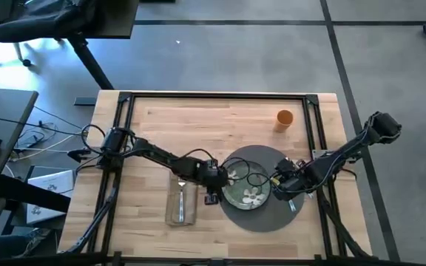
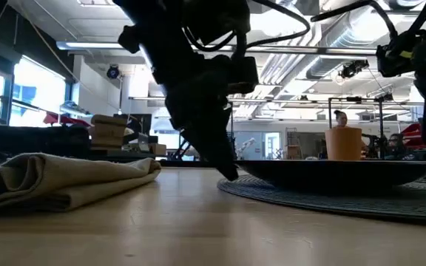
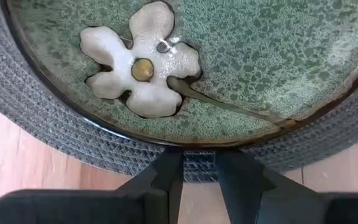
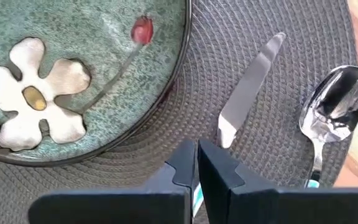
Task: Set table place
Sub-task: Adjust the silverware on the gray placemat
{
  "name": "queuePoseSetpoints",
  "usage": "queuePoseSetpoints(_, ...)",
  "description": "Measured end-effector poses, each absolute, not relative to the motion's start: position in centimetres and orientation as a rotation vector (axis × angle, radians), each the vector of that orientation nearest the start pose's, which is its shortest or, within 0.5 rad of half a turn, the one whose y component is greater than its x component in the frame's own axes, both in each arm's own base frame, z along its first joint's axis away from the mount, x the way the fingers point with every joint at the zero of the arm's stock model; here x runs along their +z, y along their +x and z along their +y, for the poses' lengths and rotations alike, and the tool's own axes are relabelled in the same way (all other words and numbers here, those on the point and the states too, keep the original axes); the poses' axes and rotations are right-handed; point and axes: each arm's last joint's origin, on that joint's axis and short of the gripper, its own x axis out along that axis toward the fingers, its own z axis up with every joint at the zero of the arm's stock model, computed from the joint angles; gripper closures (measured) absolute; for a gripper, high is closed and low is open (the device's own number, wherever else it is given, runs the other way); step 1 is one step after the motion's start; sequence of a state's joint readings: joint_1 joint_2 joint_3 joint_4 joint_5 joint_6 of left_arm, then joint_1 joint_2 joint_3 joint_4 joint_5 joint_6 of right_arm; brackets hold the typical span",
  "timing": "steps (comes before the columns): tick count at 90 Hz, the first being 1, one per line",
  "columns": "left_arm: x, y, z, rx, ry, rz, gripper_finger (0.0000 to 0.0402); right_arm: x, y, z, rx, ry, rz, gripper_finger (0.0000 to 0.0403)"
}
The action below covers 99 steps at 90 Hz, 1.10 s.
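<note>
Worktop [image 1: 235, 118]: a light butcher-block top with a thin black rail frame, seen whole from above.
Mat [image 1: 268, 159]: round, grey and woven, lying on the right half of the worktop, near the front edge.
Plate [image 1: 246, 193]: small, green, with a white flower painted on it; it sits on the mat, toward the mat's left side.
Napkin [image 1: 181, 198]: beige cloth, folded, lying on the bare wood just left of the mat.
Fork [image 1: 180, 193]: a piece of metal cutlery resting on top of the napkin; its type is hard to tell surely.
Knife [image 4: 248, 87]: lies on the mat to the right of the plate, close to the plate rim but apart from it.
Spoon [image 4: 331, 109]: lies beside the knife, at the outer border of the mat.
Cup [image 1: 285, 118]: small and orange, upright on the wood behind the mat, apart from it.
Left hand [image 3: 199, 167]: low over the left border of the mat, just by the plate rim; its fingers are only a narrow gap apart and grip nothing.
Right hand [image 4: 197, 160]: above the mat, over the knife's handle end; its fingers are pressed almost together.
</note>
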<state>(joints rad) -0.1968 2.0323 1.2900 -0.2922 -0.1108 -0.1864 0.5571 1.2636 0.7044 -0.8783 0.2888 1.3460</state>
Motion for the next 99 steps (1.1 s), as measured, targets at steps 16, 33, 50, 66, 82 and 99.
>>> queuePoseSetpoints(16,13.0,39.2,-7.1,0.047,-0.003,1.141,0.0328,18.1,16.8,9.5,-0.645,0.554,1.162,0.0403)
queuePoseSetpoints(33,12.7,38.0,-7.4,0.071,0.001,1.261,0.0328,18.1,16.8,9.5,-0.645,0.551,1.165,0.0403)
queuePoseSetpoints(50,12.4,36.7,-8.9,0.057,-0.005,1.364,0.0328,18.1,16.8,9.5,-0.645,0.555,1.165,0.0403)
queuePoseSetpoints(66,12.4,36.1,-9.8,0.078,0.010,1.394,0.0328,18.2,16.8,9.1,-0.674,0.543,1.162,0.0399)
queuePoseSetpoints(82,12.6,36.4,-10.1,0.080,0.015,1.375,0.0328,18.1,16.7,6.9,-0.727,0.478,1.288,0.0338)
queuePoseSetpoints(99,12.6,36.5,-10.2,0.071,0.017,1.366,0.0328,16.3,17.0,4.8,-0.678,0.496,1.340,0.0251)
